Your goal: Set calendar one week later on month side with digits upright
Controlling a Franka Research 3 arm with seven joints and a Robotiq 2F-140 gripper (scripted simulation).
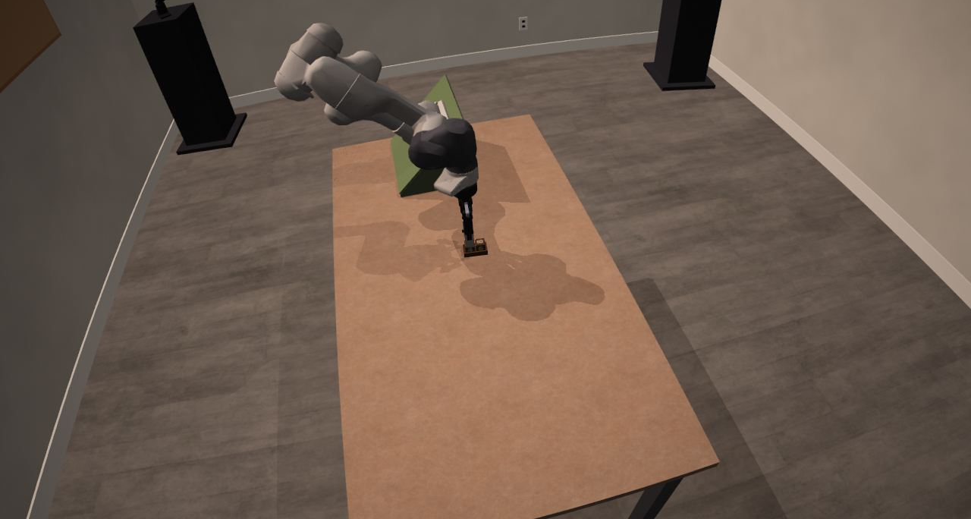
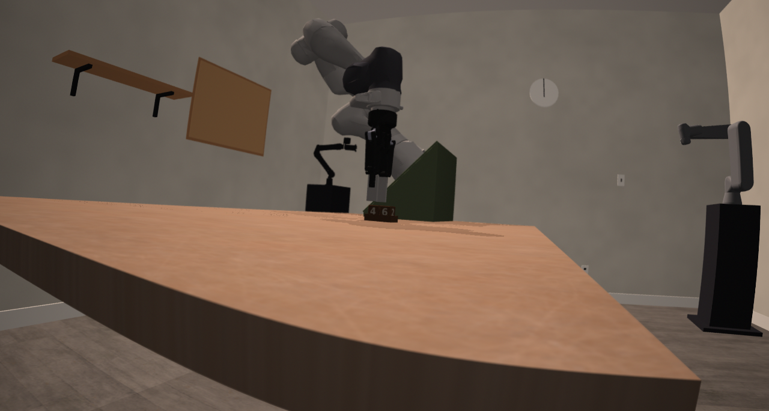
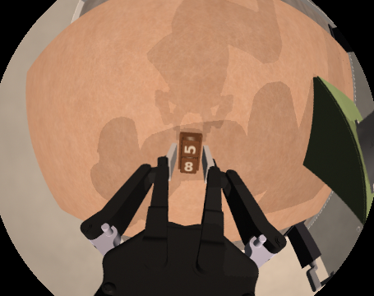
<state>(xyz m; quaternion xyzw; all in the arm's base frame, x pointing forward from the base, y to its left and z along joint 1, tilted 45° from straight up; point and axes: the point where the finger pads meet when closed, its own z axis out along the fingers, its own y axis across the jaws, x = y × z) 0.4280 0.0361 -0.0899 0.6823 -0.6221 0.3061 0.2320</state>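
Note:
The small brown tray [image 1: 476, 253] [image 2: 380, 219] lies on the table under the gripper. Two dark brown cubes sit in it side by side. In the wrist view one cube's top [image 3: 190, 149] shows a sideways 5, and the other cube's top [image 3: 188, 166] shows an 8. In the exterior view the left cube [image 2: 372, 211] shows an upright 4 and the right cube [image 2: 384, 211] an upright 6, with a 2 on its side. My gripper [image 2: 376, 199] [image 3: 189, 151] is partly open and empty, its fingertips a little above the cubes, one to each side. The month's name is not readable.
A green wedge-shaped block [image 1: 412, 174] [image 2: 443, 185] [image 3: 332, 136] stands behind the tray, near the arm's base. The table [image 1: 516, 394] [image 2: 322, 279] extends toward the front. Black pedestals [image 1: 183, 74] [image 2: 733, 263] stand off the table.

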